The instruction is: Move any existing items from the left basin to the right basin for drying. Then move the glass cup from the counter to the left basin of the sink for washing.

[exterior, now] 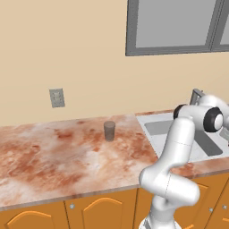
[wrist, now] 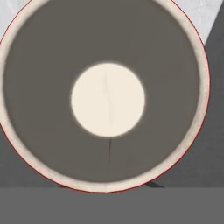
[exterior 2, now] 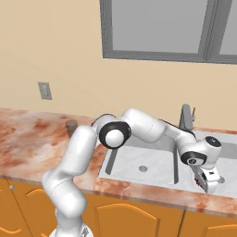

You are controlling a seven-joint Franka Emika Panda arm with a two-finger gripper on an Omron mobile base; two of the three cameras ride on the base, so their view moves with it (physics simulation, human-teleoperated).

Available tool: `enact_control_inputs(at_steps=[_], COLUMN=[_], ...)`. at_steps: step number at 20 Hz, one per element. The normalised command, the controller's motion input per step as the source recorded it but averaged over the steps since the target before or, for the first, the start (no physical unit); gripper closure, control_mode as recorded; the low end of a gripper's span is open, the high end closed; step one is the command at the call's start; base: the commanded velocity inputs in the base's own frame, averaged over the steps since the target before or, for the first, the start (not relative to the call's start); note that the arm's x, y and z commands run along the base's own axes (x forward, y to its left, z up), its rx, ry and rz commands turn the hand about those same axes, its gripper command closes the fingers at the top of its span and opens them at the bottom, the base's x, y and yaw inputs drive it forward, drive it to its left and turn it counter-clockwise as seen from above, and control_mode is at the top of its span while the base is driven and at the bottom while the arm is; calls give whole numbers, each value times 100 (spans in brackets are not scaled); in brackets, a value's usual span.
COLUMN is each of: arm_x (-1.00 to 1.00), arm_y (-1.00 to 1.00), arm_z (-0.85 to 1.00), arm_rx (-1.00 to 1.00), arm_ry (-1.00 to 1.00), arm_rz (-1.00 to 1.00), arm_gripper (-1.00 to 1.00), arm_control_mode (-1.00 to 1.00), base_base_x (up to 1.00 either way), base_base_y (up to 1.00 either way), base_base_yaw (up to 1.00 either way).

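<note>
The red mug shows from straight above in the hand view, pale bottom, dark inner wall, thin red rim. In the right base view only a red sliver of the mug peeks out beside my gripper. The gripper is shut on the mug and hangs low over the right basin. The left basin holds nothing. The glass cup stands upright on the counter, left of the sink. In the right base view the glass cup is half hidden behind my arm.
An angular grey faucet rises behind the divider between the basins. A wall outlet and a window are on the back wall. Orange cabinet doors run below the counter's front edge.
</note>
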Motion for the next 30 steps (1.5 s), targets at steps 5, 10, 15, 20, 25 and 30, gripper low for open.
enact_control_inputs(at_steps=[5,10,15,20,25,30], arm_x=[10,3,0,1,1,-1], arm_y=[-7,-2,0,0,0,0], arm_z=[-18,-14,-15,-22,-10,0], arm_rx=[0,0,0,0,0,0], arm_ry=[0,0,0,4,2,0], arm_rz=[-3,-1,0,0,0,0], arm_gripper=[100,100,100,-100,-100,-100], arm_control_mode=[-100,-100,-100,-100,-100,-100], base_base_x=[0,0,0,0,0,0], base_base_y=[0,0,0,0,0,0], base_base_yaw=[0,0,0,0,0,0])
